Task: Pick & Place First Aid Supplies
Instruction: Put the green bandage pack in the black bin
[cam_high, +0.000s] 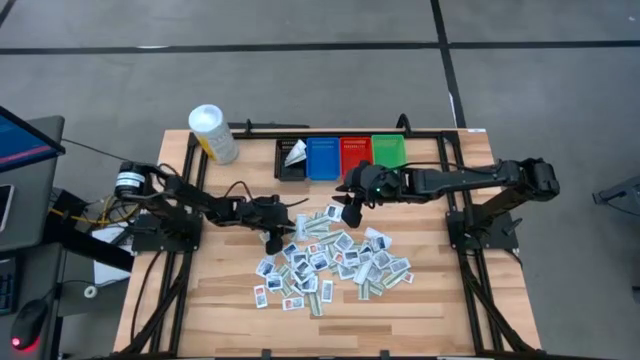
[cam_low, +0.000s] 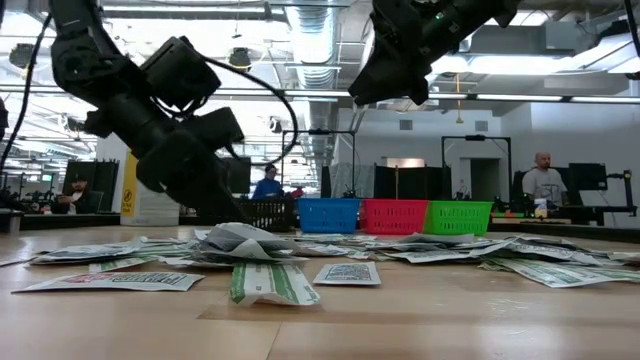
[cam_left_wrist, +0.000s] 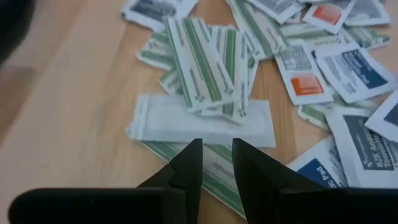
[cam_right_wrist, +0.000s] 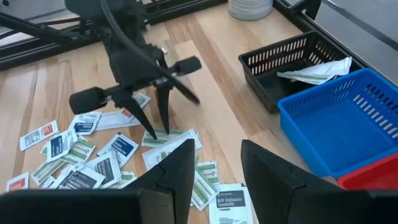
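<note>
The first aid supplies (cam_high: 330, 262) lie as a loose pile of small flat packets on the middle of the wooden table. Over the pile's left edge, my left gripper (cam_left_wrist: 216, 144) slants down, open. Its fingertips stand low over a green-striped packet (cam_left_wrist: 214, 163), next to a plain white one (cam_left_wrist: 199, 123). From the right wrist view, its two fingers (cam_right_wrist: 158, 130) reach down to the pile's edge. My right gripper (cam_right_wrist: 214, 149) hangs open and empty, high over the pile's far side (cam_high: 350, 212). My left gripper comes at the pile slanting down from the table's left. Its open fingertips (cam_left_wrist: 193, 152) stand right at the green-striped packet's surface. Whether they touch it, I cannot tell. Nothing lies between the fingers.
Along the far edge stand a black bin (cam_high: 290, 160) with a few white packets (cam_right_wrist: 314, 70) inside, then a blue (cam_high: 323, 157), a red (cam_high: 355, 153) and a green bin (cam_high: 388, 150). A white tub (cam_high: 213, 133) stands at the far left. Bare wood lies near the front edge.
</note>
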